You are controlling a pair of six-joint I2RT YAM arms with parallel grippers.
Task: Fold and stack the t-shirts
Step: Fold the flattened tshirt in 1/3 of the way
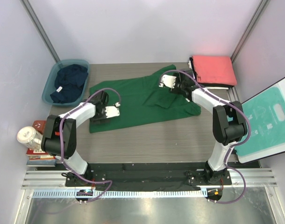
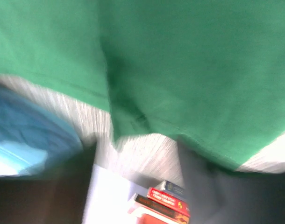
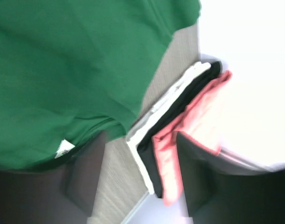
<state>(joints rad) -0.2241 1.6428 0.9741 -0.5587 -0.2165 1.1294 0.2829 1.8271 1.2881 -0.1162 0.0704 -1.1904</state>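
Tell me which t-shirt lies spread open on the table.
The dark green t-shirt, spread out across the middle. The coral-red one lies folded at the far right corner; the navy one sits bunched in the teal tub.

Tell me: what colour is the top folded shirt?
Coral-red shirt; top external view shows it best.

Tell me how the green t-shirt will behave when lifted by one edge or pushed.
The green t-shirt lies spread with soft wrinkles and a folded-over flap, so it will likely droop limply from one grip. It looks thin, so it is probably light. A push across the table would likely bunch it rather than slide it whole.
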